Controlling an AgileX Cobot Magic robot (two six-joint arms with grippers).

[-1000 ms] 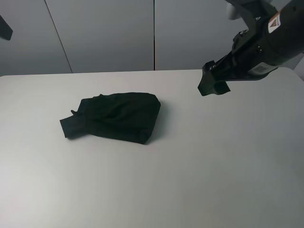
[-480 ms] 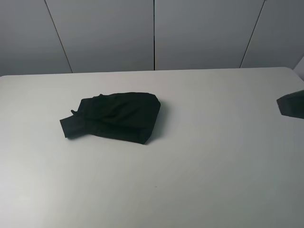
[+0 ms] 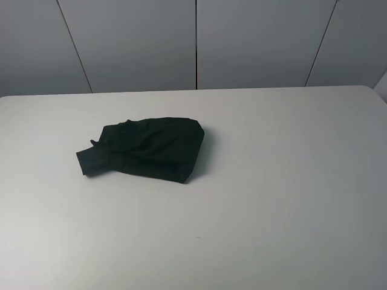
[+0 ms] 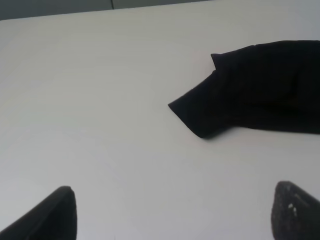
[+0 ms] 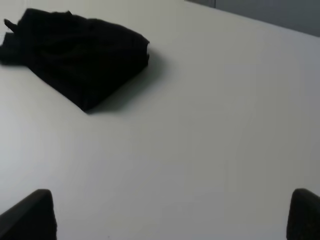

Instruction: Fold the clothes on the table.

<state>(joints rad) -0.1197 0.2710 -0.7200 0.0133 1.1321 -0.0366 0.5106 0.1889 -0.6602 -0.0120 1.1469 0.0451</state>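
Note:
The black T-shirt (image 3: 145, 148) lies in a folded bundle on the white table (image 3: 278, 181), left of the middle, with one sleeve sticking out to the left. No print shows. It also shows in the left wrist view (image 4: 255, 90) and in the right wrist view (image 5: 80, 57). Neither gripper is in the exterior view. My left gripper (image 4: 172, 215) is open and empty, well back from the sleeve end. My right gripper (image 5: 172, 215) is open and empty, well back from the bundle's folded corner.
Grey wall panels (image 3: 196, 42) stand behind the table's far edge. The table's rounded far right corner (image 3: 372, 89) is in view.
My right arm has drawn back to the right and left the exterior view. The T-shirt has not moved.

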